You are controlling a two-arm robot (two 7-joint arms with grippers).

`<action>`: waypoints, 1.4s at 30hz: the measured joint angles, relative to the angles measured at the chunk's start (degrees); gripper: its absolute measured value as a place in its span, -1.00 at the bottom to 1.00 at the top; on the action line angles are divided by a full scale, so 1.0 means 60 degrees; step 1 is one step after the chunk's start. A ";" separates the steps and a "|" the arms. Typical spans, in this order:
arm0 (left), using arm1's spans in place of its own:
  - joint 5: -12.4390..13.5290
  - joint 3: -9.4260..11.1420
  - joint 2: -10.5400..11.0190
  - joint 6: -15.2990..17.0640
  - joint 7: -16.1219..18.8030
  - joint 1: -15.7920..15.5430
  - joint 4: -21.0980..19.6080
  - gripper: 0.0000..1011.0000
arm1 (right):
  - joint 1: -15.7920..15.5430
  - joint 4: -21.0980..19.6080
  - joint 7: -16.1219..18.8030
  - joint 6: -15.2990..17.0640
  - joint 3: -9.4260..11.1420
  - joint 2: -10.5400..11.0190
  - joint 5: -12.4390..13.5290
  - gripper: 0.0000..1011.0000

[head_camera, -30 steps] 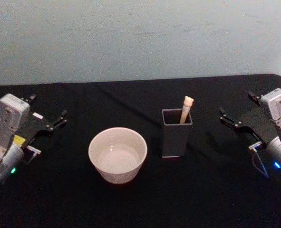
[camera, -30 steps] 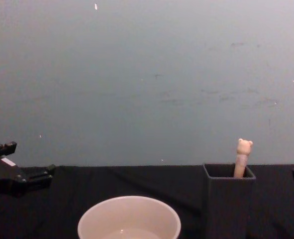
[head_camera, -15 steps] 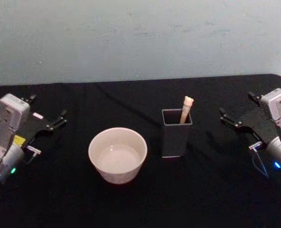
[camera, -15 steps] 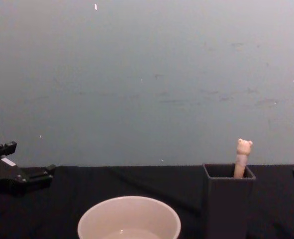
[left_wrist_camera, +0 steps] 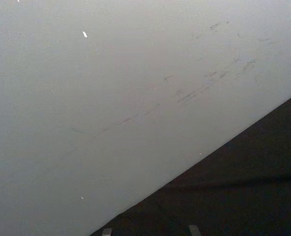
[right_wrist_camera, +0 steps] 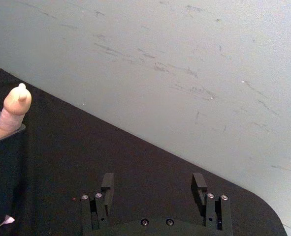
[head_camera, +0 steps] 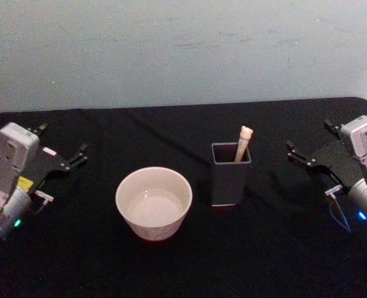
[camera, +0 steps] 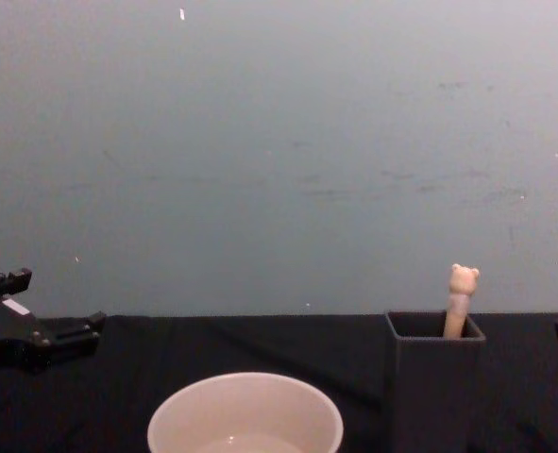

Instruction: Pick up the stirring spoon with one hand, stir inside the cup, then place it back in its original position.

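The stirring spoon (head_camera: 243, 142) stands in a dark grey square holder (head_camera: 230, 181), its beige bear-head handle (camera: 461, 297) sticking out above the rim; its bowl is hidden inside. The cream-white cup (head_camera: 153, 202) sits to the holder's left, also low in the chest view (camera: 245, 412). My left gripper (head_camera: 63, 149) rests open at the table's left side, far from the cup. My right gripper (head_camera: 307, 149) rests open at the right side, well apart from the holder. In the right wrist view the open right gripper (right_wrist_camera: 153, 187) holds nothing, and the spoon handle (right_wrist_camera: 12, 110) shows at the edge.
A black cloth covers the table (head_camera: 183, 261), with a plain pale wall (head_camera: 183, 49) behind it. Open tabletop lies between each gripper and the two vessels and along the front.
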 joint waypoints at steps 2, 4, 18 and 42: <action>0.0000 0.0000 0.0000 0.0000 0.0000 0.0000 0.0000 0.98 | 0.0000 0.0000 0.0000 0.0000 0.0000 0.0000 0.0000 0.98; 0.0000 0.0000 0.0000 0.0000 0.0000 0.0000 0.0000 0.98 | 0.0000 0.0000 0.0000 0.0000 0.0001 0.0000 0.0000 0.98; 0.0000 0.0000 0.0000 0.0000 0.0000 0.0000 0.0000 0.98 | 0.0000 0.0000 0.0000 0.0000 0.0000 0.0000 0.0000 0.98; 0.0000 0.0000 0.0000 0.0000 0.0000 0.0001 0.0000 0.98 | -0.0110 -0.0128 0.0325 0.0004 0.0194 -0.0026 0.0189 0.98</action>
